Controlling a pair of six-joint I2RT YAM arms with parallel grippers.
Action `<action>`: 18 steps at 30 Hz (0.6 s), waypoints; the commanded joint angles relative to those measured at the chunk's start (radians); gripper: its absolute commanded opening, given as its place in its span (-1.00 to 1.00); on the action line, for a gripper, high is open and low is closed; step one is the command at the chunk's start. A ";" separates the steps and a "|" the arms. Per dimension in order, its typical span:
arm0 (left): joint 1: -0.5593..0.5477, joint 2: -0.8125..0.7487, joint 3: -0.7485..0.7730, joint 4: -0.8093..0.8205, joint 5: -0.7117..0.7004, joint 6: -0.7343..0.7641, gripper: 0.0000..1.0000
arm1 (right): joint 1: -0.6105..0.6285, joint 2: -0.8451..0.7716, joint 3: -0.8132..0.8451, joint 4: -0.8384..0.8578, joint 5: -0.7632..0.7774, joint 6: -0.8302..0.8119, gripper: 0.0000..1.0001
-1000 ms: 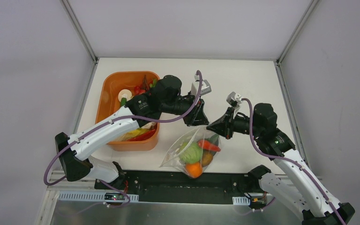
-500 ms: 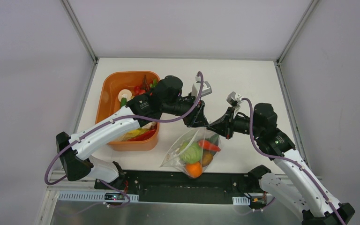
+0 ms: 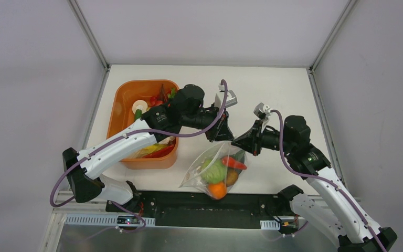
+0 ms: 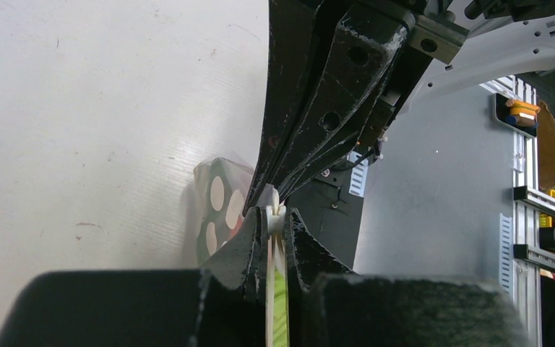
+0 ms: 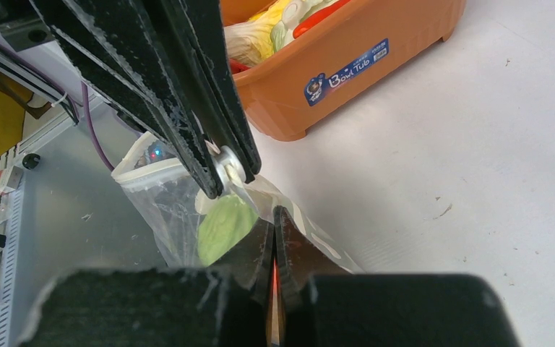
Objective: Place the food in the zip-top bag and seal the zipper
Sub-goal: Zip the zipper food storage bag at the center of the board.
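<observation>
— Hardly anything has been moved since a second ago: only the left gripper (image 3: 221, 137) has been nudged and pinched shut.
— What is held?
— The bag (image 3: 214, 169) is gripped at its top edge by it. The same edge is clamped just beside by the right gripper (image 3: 240, 143), also fully closed.
— And the food (image 3: 218, 176)?
— Several pieces are seen inside the bag, near the front edge of the counter (image 3: 273, 89). More is left in the tub (image 3: 119, 107).
</observation>
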 commanded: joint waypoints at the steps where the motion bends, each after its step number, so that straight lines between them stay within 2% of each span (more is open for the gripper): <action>1: -0.003 -0.004 0.030 0.015 0.007 0.021 -1.00 | -0.004 -0.021 0.027 0.043 -0.028 0.008 -1.00; 5: -0.003 -0.009 0.033 0.002 0.016 0.036 -1.00 | -0.004 -0.017 0.041 0.033 -0.063 0.001 -1.00; 6: -0.004 -0.011 0.036 0.000 0.022 0.039 -1.00 | -0.004 -0.012 0.049 0.021 -0.073 -0.006 -0.93; 8: -0.004 -0.011 0.049 -0.013 0.033 0.051 -1.00 | -0.005 -0.002 0.068 -0.006 -0.097 -0.024 -0.68; 11: -0.004 -0.005 0.073 -0.039 0.054 0.073 -1.00 | -0.007 0.015 0.095 -0.044 -0.126 -0.051 -0.05; 12: -0.003 -0.001 0.086 -0.050 0.063 0.080 -1.00 | -0.006 0.019 0.104 -0.051 -0.135 -0.061 0.06; 14: -0.003 0.010 0.109 -0.074 0.081 0.091 -1.00 | -0.005 0.027 0.116 -0.056 -0.151 -0.078 0.15; 18: -0.004 0.024 0.137 -0.102 0.128 0.103 -1.00 | -0.006 0.050 0.133 -0.107 -0.199 -0.152 0.15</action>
